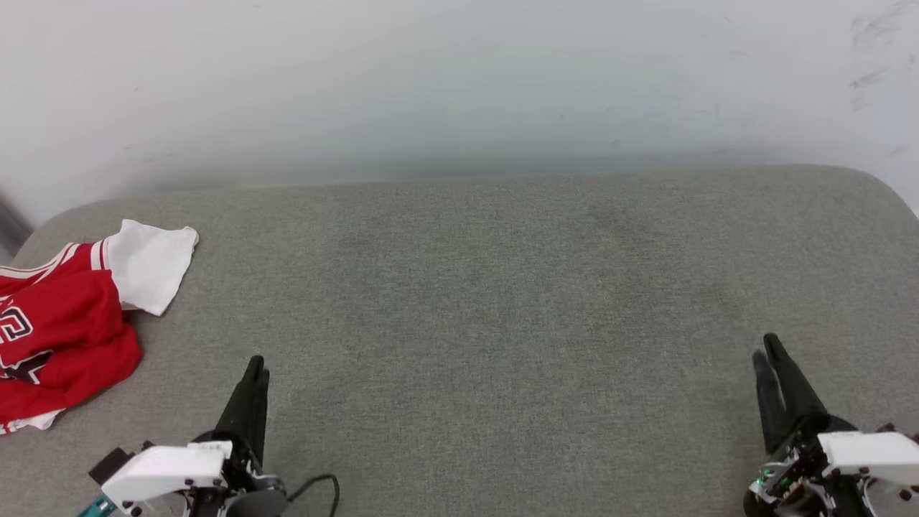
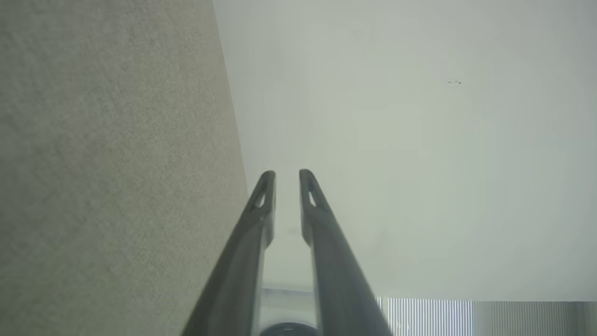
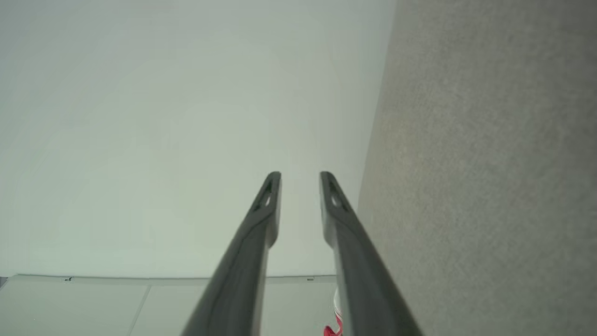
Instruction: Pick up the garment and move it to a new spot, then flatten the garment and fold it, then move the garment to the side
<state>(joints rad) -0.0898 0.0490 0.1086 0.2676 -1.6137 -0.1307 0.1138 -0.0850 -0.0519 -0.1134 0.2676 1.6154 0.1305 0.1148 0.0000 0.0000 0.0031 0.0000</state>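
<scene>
Step in hand: judged to be the first one, the pick-up. The garment [image 1: 64, 323] is bunched rather than flat or folded, so nothing of the task looks done yet.
Garment location: far left end of the grey fabric-covered desk [image 1: 467, 287], partly cut by the head view's left edge. One white sleeve points up and right, and the red body is rumpled, with part of the black lettering showing.
Left gripper [image 1: 255, 366]: low at the near edge of the desk, just right of the garment and not touching it. The fingers point away from the robot toward the wall [image 1: 459, 86].
Left jaws: parted by a narrow gap in the left wrist view, with nothing between them.
Right gripper [image 1: 767, 352]: near the desk's right end, well apart from the garment, fingers angled up and slightly left.
Right jaws: parted a little wider in the right wrist view, empty.
Next move calls for: the left arm to swing left over the heap, spread its jaws further and pinch a fold of the red cloth. The right arm probably needs a long reach or a waist turn to help.
Risk: a one-point grab may lift the shirt in a twisted bundle.
</scene>
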